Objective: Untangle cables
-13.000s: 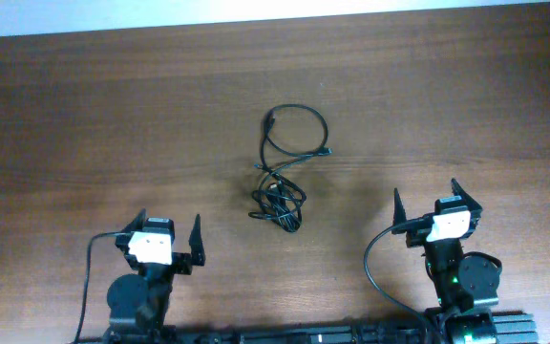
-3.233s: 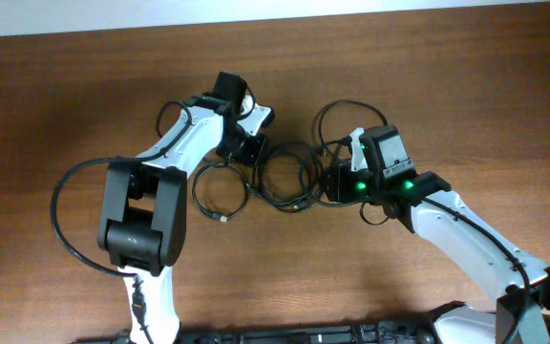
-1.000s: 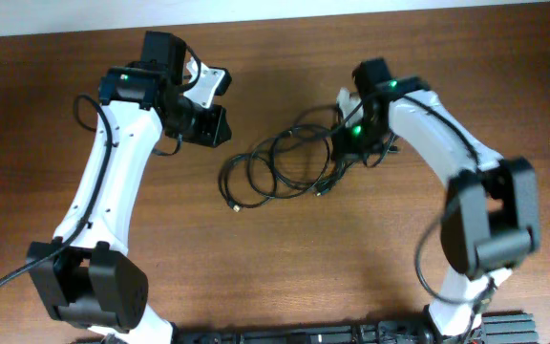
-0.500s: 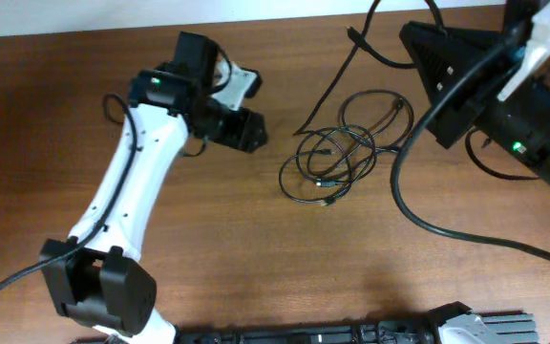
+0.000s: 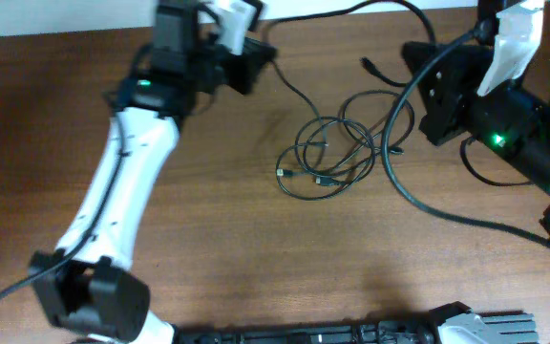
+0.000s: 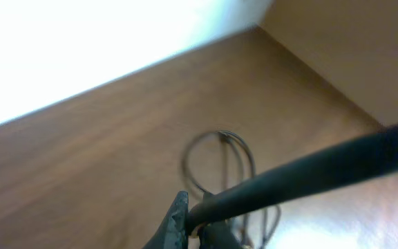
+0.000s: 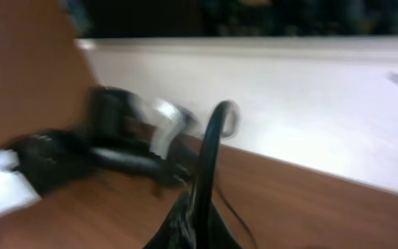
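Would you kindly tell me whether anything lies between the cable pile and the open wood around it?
Only the right arm's thick wire hangs by the right edge of the cables; the table to their left shows nothing in the way.

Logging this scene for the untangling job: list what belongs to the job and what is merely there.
Belongs to the job:
cables
left hand, pinching a strand
right hand, pinching a strand

Merely there:
table
thick arm wire
white strip beyond the table's far edge
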Robot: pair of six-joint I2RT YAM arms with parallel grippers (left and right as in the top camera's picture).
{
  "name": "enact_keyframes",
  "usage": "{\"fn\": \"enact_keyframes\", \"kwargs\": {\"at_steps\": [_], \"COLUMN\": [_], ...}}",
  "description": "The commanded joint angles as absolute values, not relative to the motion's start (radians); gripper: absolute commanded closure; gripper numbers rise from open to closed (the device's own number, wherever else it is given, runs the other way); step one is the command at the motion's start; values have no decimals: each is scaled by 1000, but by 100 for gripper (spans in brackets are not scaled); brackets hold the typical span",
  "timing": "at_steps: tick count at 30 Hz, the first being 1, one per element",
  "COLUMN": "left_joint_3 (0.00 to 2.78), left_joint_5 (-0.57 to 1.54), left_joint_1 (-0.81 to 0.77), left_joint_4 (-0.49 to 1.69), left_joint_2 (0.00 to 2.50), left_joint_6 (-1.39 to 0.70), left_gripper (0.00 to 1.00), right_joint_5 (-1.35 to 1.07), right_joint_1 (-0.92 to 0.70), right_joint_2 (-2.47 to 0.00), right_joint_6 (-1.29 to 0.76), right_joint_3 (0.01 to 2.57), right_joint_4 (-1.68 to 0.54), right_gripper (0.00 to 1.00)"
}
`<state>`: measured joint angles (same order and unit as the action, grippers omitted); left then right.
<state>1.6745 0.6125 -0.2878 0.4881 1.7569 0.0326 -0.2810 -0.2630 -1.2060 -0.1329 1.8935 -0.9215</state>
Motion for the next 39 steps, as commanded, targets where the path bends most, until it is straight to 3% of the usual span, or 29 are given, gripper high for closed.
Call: {"fn": "enact_keyframes", "kwargs": {"at_steps": [1, 2, 3, 4, 10, 11, 12, 15, 18, 21, 22, 25, 26, 27, 28, 30, 31, 32, 35, 37, 39], "left_joint_3": [1689, 1689, 1689, 1689, 1689, 1688, 1688, 1687, 1687, 1687, 1687, 1687, 1687, 1687, 1687, 1687, 1687, 1687, 1687, 1687, 1687], "left_joint_5": [598, 650, 699, 792, 1045, 1104, 1104, 1244, 1419, 1455, 1452, 1438, 1436, 1436, 1437, 1432, 1416, 1309, 798, 467, 331], "left_joint_1": [-112, -92, -91, -92, -91, -91, -91, -91, -92, -133, -163, -207, -215, -215, -215, -215, -215, -215, -215, -215, -215], "left_joint_4": [434, 406, 405, 405, 397, 416, 458, 471, 387, 374, 362, 318, 319, 327, 335, 356, 380, 506, 825, 941, 1000], "left_joint_2": [1561, 1506, 1453, 1413, 1387, 1388, 1391, 1403, 1406, 1406, 1408, 1414, 1419, 1424, 1427, 1432, 1438, 1458, 1508, 1552, 1573], "left_joint_6": [-72, -83, -83, -83, -52, -22, 1, 1, 0, 1, 1, 1, 0, 0, 0, 1, 1, 48, 197, 197, 197], "left_gripper": [100, 100, 100, 100, 99, 100, 99, 98, 99, 99, 99, 99, 99, 98, 94, 62, 53, 34, 20, 1, 1], "right_joint_5": [-44, -47, -48, -48, -151, -302, -452, -822, -982, -1015, -1015, -1013, -1009, -1008, -983, -833, -740, -475, 5, 213, 300], "right_joint_1": [-267, -268, -268, -268, -268, -268, -268, -268, -268, -270, -284, -345, -356, -353, -353, -353, -353, -353, -330, -219, -57], "right_joint_2": [-1220, -1237, -1263, -1298, -1477, -1486, -1488, -1489, -1494, -1495, -1495, -1495, -1495, -1495, -1495, -1495, -1495, -1495, -1495, -1495, -1495], "right_joint_6": [-139, -139, -139, -139, -139, -138, -100, 198, 345, 367, 367, 367, 367, 367, 366, 361, 334, 230, 20, -99, -229], "right_joint_3": [1902, 1902, 1901, 1901, 1901, 1901, 1901, 1901, 1901, 1901, 1901, 1901, 1901, 1901, 1901, 1901, 1901, 1901, 1901, 1901, 1901], "right_joint_4": [-955, -973, -1018, -1065, -1198, -1190, -1177, -1171, -1171, -1143, -1142, -1144, -1143, -1143, -1142, -1145, -1148, -1148, -1165, -1186, -1221], "right_gripper": [96, 96, 85, 67, 51, 35, 27, 24, 22, 27, 42, 43, 62, 96, 96, 96, 96, 96, 96, 96, 96]}}
